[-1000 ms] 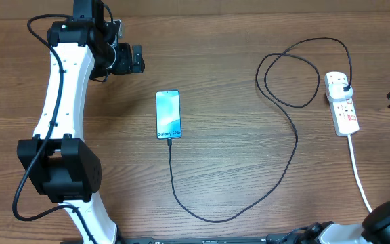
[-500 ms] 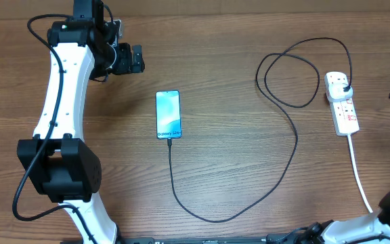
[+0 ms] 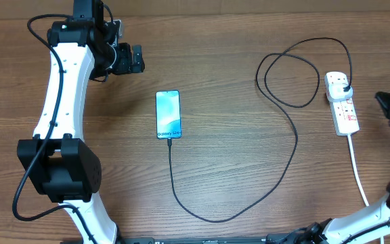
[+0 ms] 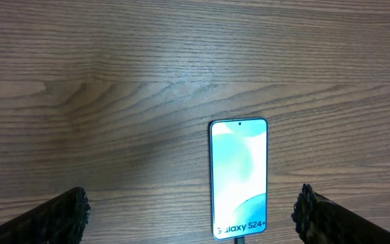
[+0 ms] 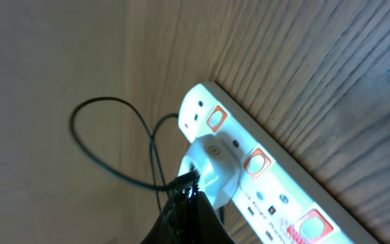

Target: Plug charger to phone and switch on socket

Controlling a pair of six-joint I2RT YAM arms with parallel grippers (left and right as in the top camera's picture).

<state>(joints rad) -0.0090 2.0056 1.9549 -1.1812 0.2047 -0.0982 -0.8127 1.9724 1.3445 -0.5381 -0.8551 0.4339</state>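
The phone lies face up at the table's middle, its blue screen lit; it also shows in the left wrist view. The charger cable is plugged into the phone's bottom edge, loops across the table and ends at an adapter seated in the white socket strip. The strip with its red switches also shows in the right wrist view. My left gripper is open and empty, up and left of the phone. My right gripper is shut, just right of the strip.
The strip's white cord runs toward the front right edge. The black cable forms a loop left of the strip. The left arm's base stands at the front left.
My right gripper has moved a little left from the table's right edge toward the socket strip. The left arm, phone and cable have not moved.
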